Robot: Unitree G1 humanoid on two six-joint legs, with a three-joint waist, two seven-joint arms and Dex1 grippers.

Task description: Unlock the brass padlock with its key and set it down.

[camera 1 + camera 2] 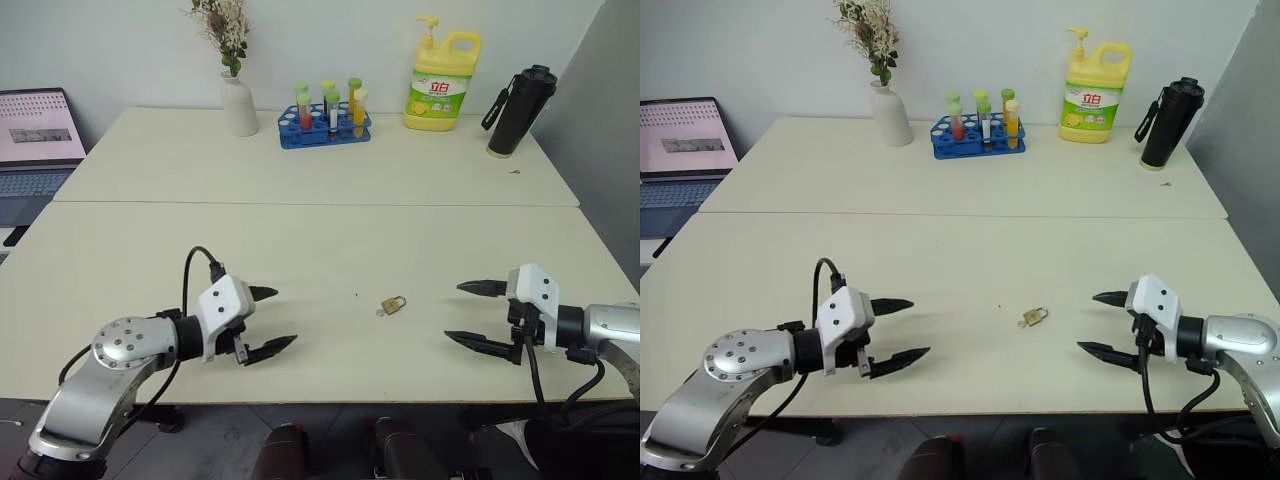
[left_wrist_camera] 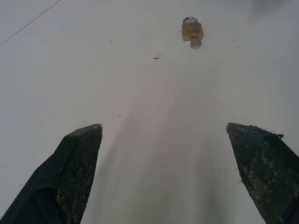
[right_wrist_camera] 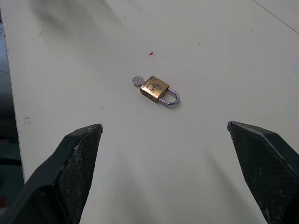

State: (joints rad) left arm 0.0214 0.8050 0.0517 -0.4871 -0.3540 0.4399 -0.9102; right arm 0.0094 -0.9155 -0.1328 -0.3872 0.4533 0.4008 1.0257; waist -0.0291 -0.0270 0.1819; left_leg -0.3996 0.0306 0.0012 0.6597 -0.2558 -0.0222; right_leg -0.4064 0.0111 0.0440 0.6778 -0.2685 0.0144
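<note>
Padlock (image 3: pixel 155 88) lies flat on the table (image 1: pixel 300 250), its key (image 3: pixel 136 80) sticking out of the end opposite the shackle. Left gripper (image 1: pixel 266 320) hovers well to the left of the padlock, right gripper (image 1: pixel 478 313) well to its right; both point toward it, jaws spread wide and holding nothing.

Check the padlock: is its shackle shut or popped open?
Shut, it appears: the brass padlock lies flat on the table, both shackle legs meeting the body, the key at its bottom end.
</note>
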